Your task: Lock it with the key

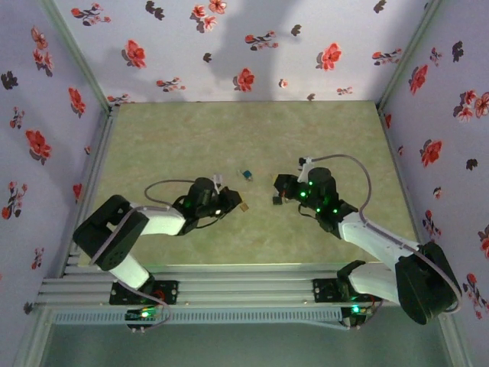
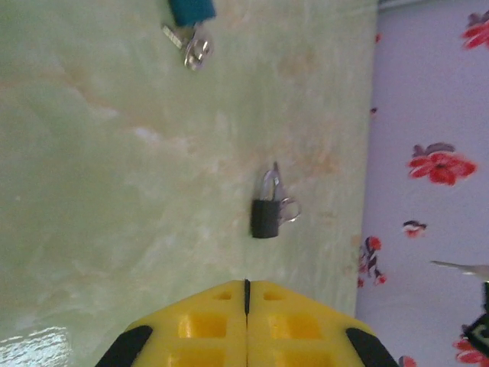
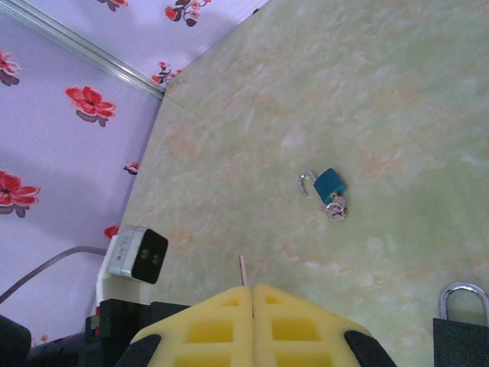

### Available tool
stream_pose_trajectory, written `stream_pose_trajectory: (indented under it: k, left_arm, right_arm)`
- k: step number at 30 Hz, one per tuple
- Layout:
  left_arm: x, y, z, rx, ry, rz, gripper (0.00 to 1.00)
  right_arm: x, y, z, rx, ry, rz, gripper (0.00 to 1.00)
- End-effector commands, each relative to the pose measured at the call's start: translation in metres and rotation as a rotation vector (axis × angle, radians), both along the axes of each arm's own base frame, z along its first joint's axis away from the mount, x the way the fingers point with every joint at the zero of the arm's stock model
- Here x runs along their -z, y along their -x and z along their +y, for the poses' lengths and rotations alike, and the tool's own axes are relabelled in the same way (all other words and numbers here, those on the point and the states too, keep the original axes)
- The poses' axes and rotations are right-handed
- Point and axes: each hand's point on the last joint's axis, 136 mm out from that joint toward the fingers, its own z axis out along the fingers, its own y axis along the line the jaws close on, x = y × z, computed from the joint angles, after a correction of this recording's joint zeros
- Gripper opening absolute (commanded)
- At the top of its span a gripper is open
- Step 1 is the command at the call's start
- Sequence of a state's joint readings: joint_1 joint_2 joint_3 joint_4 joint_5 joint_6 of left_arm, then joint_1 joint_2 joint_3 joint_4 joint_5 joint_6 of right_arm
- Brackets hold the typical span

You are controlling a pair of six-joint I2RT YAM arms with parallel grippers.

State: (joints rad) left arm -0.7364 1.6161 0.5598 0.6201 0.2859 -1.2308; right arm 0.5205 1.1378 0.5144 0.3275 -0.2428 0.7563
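A black padlock [image 2: 265,216] lies on the green table with a key ring beside it, a short way ahead of my left gripper [image 2: 246,281], which is shut on something thin. In the top view the left gripper [image 1: 243,206] faces my right gripper [image 1: 276,200], with the black padlock [image 1: 281,182] just by the right one's tip. The right gripper [image 3: 253,286] is shut on a thin key [image 3: 243,269] whose blade pokes out edge-on. That blade [image 2: 458,267] also shows silver at the right of the left wrist view. The black padlock [image 3: 462,325] sits at the lower right.
A teal padlock [image 3: 330,185] with its shackle swung open and keys [image 3: 336,208] attached lies farther out on the table [image 1: 191,138]; it is also the teal padlock [image 1: 247,175] in the top view. Flowered walls [image 1: 252,46] enclose the table on three sides.
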Motion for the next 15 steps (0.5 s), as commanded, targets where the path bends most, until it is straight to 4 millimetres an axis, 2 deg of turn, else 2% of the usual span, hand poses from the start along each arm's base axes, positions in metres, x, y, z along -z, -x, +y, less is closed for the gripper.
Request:
stream_pose_trajectory:
  k: [1,15]
  left_arm:
    - [0.003,0.006,-0.015,0.084,-0.049,0.005,0.0]
    - [0.036,0.004,-0.032,0.185,-0.283,0.094,0.0]
  right_arm:
    - [0.002,-0.001,-0.007,0.029,0.008,0.001,0.0]
    - [0.0,0.002,-0.003,0.003,0.002,0.001,0.0]
